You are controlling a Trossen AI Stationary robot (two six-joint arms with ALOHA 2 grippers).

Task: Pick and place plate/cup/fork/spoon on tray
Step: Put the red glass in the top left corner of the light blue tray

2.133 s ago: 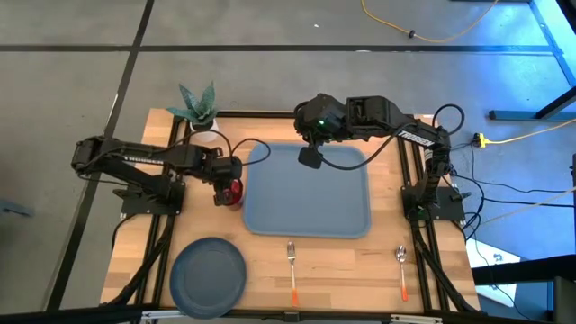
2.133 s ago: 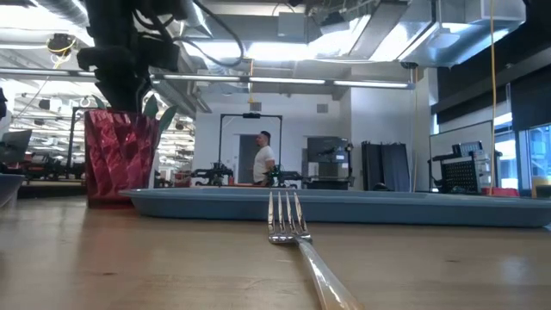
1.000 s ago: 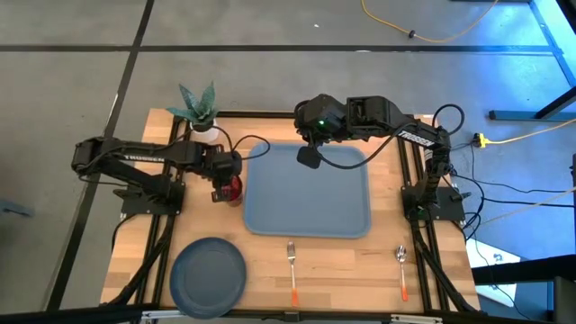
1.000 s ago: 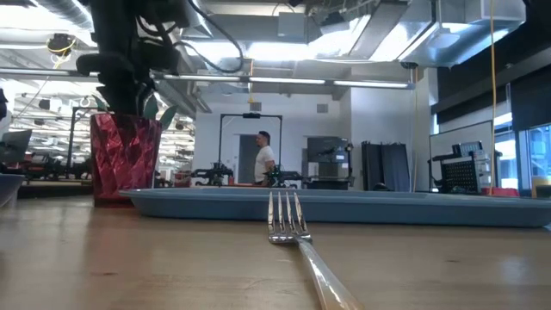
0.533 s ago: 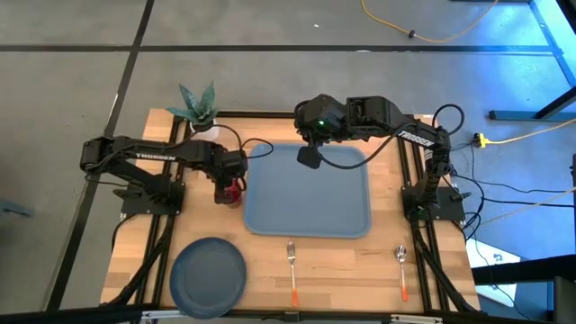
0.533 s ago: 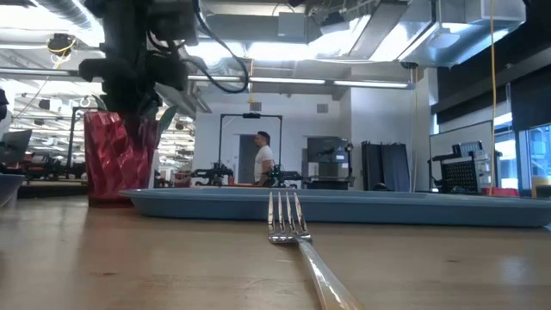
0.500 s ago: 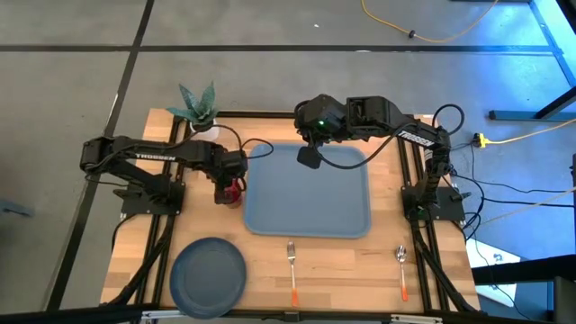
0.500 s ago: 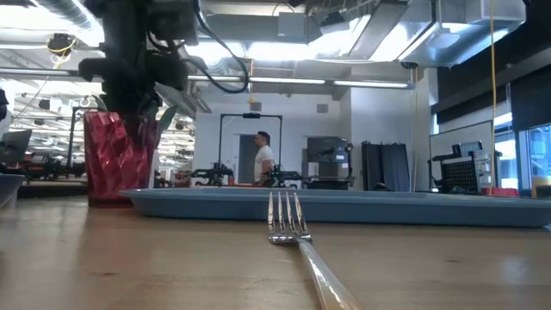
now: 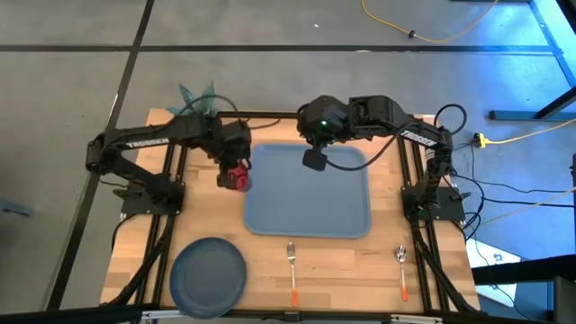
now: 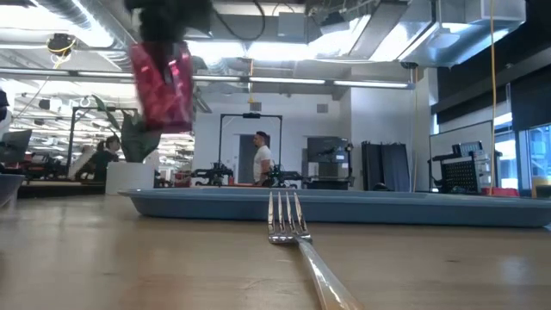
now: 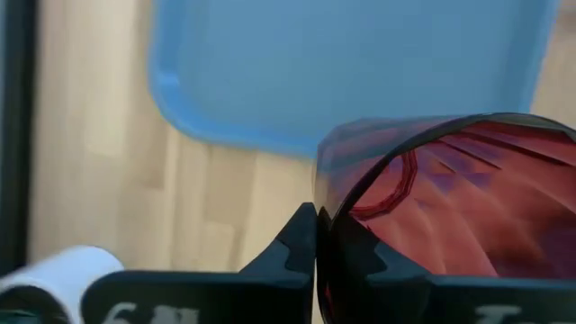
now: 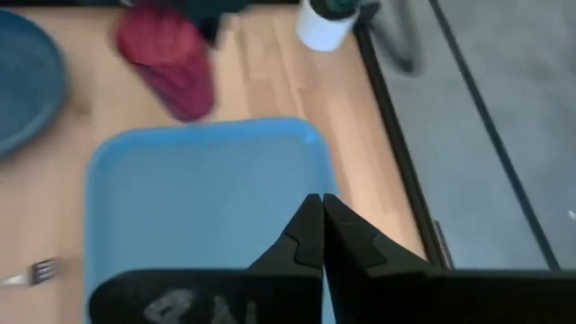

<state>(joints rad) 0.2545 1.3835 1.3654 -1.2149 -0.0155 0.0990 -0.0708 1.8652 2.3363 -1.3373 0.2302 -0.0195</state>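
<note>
The left gripper (image 9: 236,174) has its fingers clamped on the rim of the cup (image 9: 238,176), a faceted dark-red tumbler, which hangs tilted in the air just off the tray's (image 9: 308,209) near-left edge. The tray, smooth light-blue plastic with rounded corners and a raised rim, has nothing in it. The right gripper (image 9: 313,160) hovers over the tray's far end, its fingers (image 12: 310,236) pressed together. Well away from both sit the round slate-blue plate (image 9: 209,275), the fork (image 9: 292,266) and the spoon (image 9: 402,267), both orange-handled.
</note>
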